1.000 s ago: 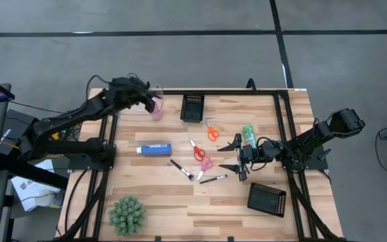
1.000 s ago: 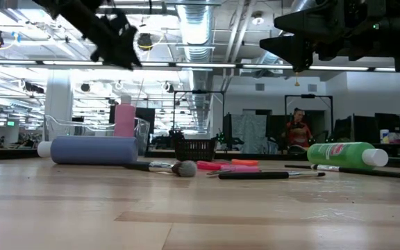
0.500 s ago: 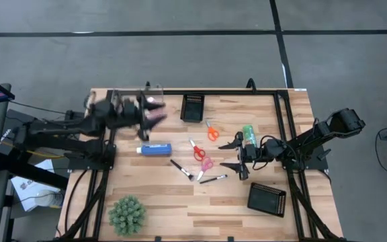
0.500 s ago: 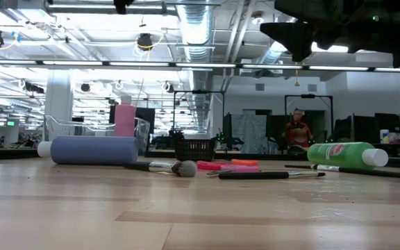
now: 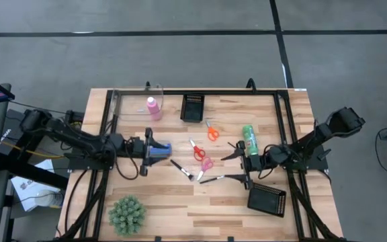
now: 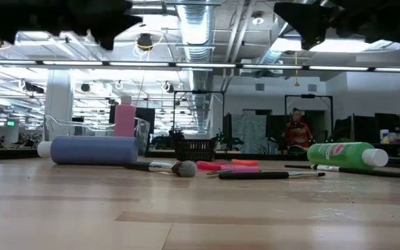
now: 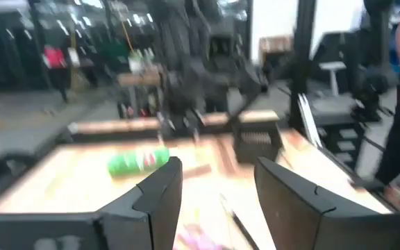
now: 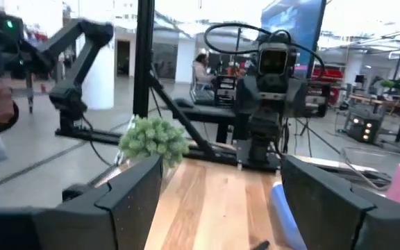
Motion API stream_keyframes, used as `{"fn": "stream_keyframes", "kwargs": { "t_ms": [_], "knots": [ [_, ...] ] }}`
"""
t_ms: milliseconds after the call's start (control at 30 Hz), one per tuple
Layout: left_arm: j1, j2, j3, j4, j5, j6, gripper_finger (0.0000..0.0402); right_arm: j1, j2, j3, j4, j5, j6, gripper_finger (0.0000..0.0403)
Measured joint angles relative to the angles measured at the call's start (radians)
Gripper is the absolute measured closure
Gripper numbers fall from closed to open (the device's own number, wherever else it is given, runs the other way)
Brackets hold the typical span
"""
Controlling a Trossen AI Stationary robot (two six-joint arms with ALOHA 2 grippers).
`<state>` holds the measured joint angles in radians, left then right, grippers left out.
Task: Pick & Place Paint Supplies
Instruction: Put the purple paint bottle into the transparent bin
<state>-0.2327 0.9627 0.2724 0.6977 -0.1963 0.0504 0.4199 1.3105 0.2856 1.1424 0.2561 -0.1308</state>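
Left gripper (image 5: 148, 148): seen over the blue bottle's capped end; fingers (image 7: 160, 198) are parted with nothing between them.
Blue bottle (image 5: 157, 149): laid on its side directly beneath the left gripper; it is not touched.
Pink bottle (image 5: 152, 107): stood upright in a clear container (image 5: 136, 103), well beyond the left gripper towards the table's far edge.
Right gripper (image 5: 238, 161): held above the table, jaws spread wide and empty.
Green bottle (image 5: 249, 139): laid flat just beside the right gripper, on its far side.
Brushes: one (image 5: 213, 179) lies just ahead of the right gripper, another (image 5: 181, 169) lies further on, nearer the left gripper.
Scissors: red pair (image 5: 197, 150), pink pair (image 5: 205, 165) and orange pair (image 5: 211, 130) are spread between the two grippers.
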Motion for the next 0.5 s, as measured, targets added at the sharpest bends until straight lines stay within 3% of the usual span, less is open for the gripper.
{"fn": "stream_keyframes", "kwargs": {
  "t_ms": [167,367,500],
  "knots": [
    [-0.049,-0.025,-0.068,-0.041,-0.037,-0.051,0.0229,0.057,-0.148,-0.086,-0.077,0.089,0.01,0.0122],
    [-0.086,-0.092,-0.095,-0.192,-0.002,-0.098,0.0231,0.137,-0.429,-0.263,-0.081,0.09,0.048,0.0122],
    [-0.094,-0.172,-0.094,-0.315,0.092,-0.146,0.0231,0.188,-0.608,-0.276,-0.331,0.139,0.098,0.0122]
  ]
}}
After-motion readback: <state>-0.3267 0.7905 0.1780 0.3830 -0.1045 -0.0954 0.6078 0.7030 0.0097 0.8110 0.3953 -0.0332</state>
